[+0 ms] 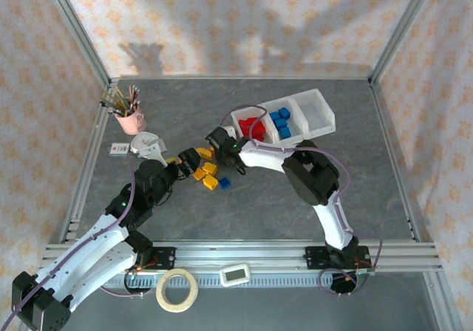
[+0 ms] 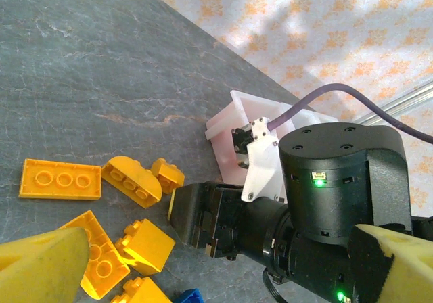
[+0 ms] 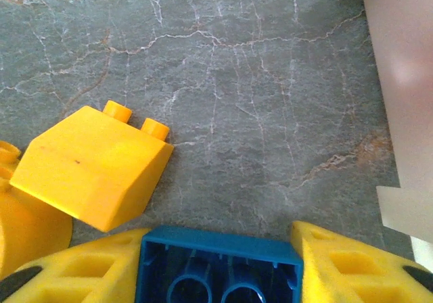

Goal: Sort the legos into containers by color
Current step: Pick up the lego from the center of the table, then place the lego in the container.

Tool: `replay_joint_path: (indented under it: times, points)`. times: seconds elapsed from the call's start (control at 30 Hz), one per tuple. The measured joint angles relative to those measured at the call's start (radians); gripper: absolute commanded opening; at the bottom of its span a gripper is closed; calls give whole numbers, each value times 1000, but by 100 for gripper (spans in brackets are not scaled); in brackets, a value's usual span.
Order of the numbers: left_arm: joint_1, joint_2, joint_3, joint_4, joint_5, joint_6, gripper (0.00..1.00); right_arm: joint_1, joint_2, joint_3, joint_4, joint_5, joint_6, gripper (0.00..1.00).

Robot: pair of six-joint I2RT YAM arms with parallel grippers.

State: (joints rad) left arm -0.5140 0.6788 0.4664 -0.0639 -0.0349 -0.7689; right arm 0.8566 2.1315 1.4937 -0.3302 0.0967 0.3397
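The three joined white bins [image 1: 322, 106] stand at the back right: red legos [image 1: 251, 128] fill the left one and blue legos [image 1: 281, 121] the middle one. Several yellow legos [image 1: 207, 174] and one blue lego [image 1: 225, 184] lie on the table between the grippers. My right gripper [image 3: 220, 245] is closing on a blue brick [image 3: 216, 266], hollow side up on the table next to a yellow sloped brick [image 3: 95, 174]. In the top view the right gripper [image 1: 214, 150] is down at the right edge of the yellow pile. My left gripper [image 2: 220, 239] stands open, its yellow fingers [image 2: 40, 269] wide apart beside the pile.
A pink cup of pencils [image 1: 130, 117] and a white object [image 1: 148, 146] sit at the back left. A tape roll [image 1: 176, 289] and a small white timer [image 1: 236, 275] lie by the front rail. The bin wall [image 3: 406, 80] is close on the right gripper's right.
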Motion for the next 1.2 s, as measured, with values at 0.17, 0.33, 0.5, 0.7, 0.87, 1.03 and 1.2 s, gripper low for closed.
replay_joint_path:
  times: [0.17, 0.33, 0.5, 0.7, 0.87, 1.03, 1.2]
  points:
    - [0, 1, 0, 0, 4, 4, 99, 0, -66, -38, 0, -18, 0, 48]
    - [0, 30, 14, 1, 30, 11, 99, -16, -212, -102, 5, -37, 5, 47]
    - [0, 82, 47, 12, 67, 12, 99, -72, -368, -159, 10, -44, 12, 47]
    - [0, 165, 66, 77, 130, 10, 99, -195, -495, -240, 12, -43, 13, 47]
    - [-3, 257, 86, 123, 176, 10, 99, -331, -532, -299, 15, -47, 16, 47]
    - [-33, 322, 107, 166, 193, 8, 99, -435, -528, -312, 21, -45, 15, 48]
    - [-64, 382, 142, 205, 200, 8, 99, -493, -450, -286, 43, -47, 14, 48]
